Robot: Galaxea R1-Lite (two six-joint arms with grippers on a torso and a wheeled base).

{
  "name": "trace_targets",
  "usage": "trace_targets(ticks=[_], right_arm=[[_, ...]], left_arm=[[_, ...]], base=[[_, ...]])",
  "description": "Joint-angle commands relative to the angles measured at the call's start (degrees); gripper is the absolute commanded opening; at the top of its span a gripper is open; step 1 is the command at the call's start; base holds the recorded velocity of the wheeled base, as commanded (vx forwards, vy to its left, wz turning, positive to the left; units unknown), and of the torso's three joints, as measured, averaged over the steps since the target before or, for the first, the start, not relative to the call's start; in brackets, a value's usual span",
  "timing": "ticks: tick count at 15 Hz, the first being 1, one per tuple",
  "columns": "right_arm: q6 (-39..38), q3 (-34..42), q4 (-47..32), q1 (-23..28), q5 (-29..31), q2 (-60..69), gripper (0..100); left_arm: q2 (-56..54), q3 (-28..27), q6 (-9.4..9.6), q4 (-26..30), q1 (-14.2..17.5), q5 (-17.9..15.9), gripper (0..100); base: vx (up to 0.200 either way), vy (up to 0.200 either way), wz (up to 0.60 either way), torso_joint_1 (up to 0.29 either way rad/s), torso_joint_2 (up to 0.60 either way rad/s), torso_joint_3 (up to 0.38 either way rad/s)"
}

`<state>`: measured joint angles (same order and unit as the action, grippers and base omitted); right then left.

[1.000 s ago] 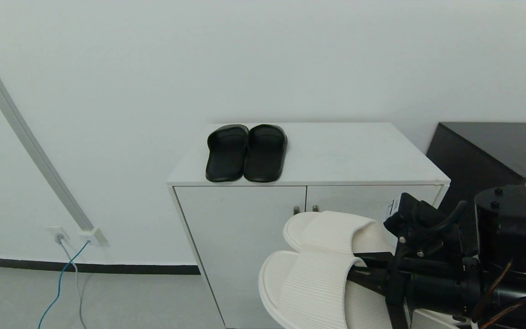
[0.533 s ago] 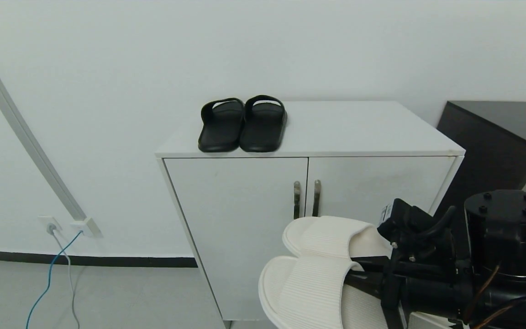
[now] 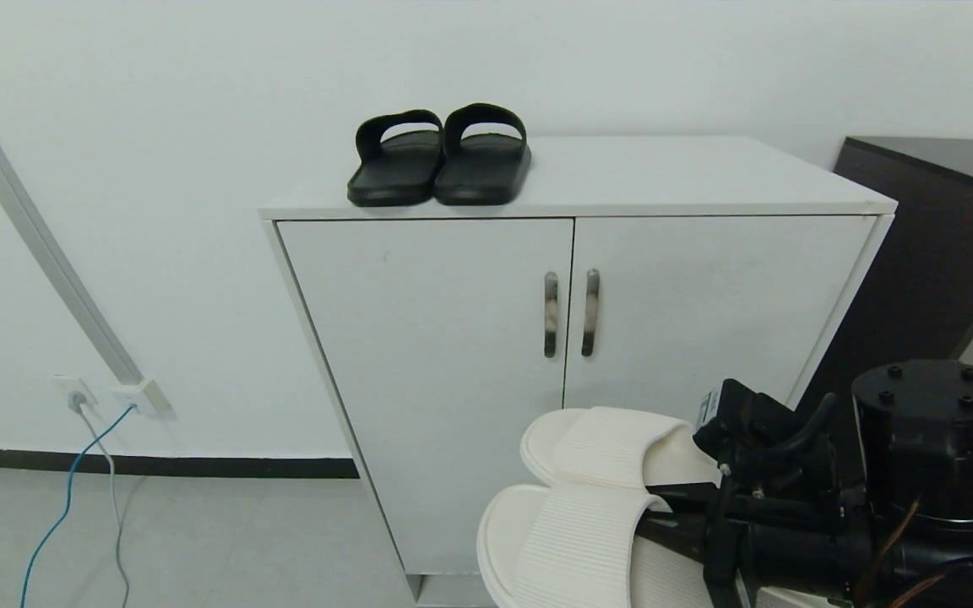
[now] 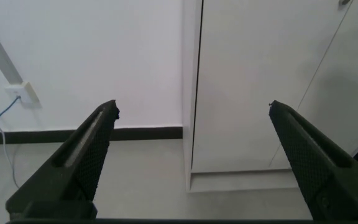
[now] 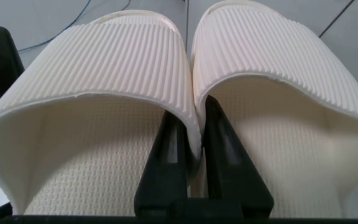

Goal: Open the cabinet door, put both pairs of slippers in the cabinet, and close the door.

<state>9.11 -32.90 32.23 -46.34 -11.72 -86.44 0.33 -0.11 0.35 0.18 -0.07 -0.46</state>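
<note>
The right gripper [image 3: 665, 505] sits in the lower right of the head view. Its arm lies roughly level and points toward the left of the frame. Its black fingers [image 5: 166, 162] are clenched on the white slippers [image 3: 588, 498], pinching the two inner side walls together where the pair meets. The right wrist view shows the ribbed straps arching over both fingers. The pair hangs side by side, toes toward the left of the frame, low in front of the cabinet [image 3: 309, 279] and off the floor [image 3: 199, 540].

The left gripper [image 4: 193, 109] appears in its own wrist view with its fingers spread wide and nothing between them. It faces the lower left corner of the cabinet and the wall beside it.

The cabinet stands in the middle of the head view with the left door [image 3: 419, 355] and the right door [image 3: 706, 304] both shut. Two metal handles [image 3: 551, 314] run upright side by side at the centre seam. The black slippers [image 3: 440, 160] rest as a close pair on the left part of its top surface [image 3: 672, 173].

Behind it is a plain white wall [image 3: 157, 127] with a dark baseboard. A slanted cable duct [image 3: 30, 228] at the left of the frame runs down to a socket [image 3: 74, 395]. A blue cable [image 3: 64, 498] trails from there to the floor. A dark piece of furniture [image 3: 943, 245] stands at the right edge.
</note>
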Motion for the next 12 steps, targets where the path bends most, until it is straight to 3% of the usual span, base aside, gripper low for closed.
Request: trace_targets(ticks=[1,7,11,12], right_arm=[[0.03,0.03,0.02,-0.16,-0.06,0.13,0],[0.03,0.82,0.9,-0.33,-0.15,-0.22,0],[0.03,1.17,1.43,-0.42,-0.15,-0.22,0],[0.03,1.17,1.52,-0.42,-0.15,-0.22,0]], left_arm=[[0.46,0.02,0.0,-0.01,0.07,0.02,100],[1.6,0.02,-0.18,-0.01,-0.01,0.11,100],[1.78,-0.24,-0.27,-0.18,0.07,0.11,100],[2.66,-2.88,-0.79,-0.36,-0.01,0.02,100]], base=[[0.0,0.0,0.0,-0.085,0.46,0.373],[0.0,0.0,0.0,-0.031,0.43,0.386],[0.0,0.0,0.0,0.003,0.09,0.096],[0.0,0.0,0.0,0.0,0.0,0.0]])
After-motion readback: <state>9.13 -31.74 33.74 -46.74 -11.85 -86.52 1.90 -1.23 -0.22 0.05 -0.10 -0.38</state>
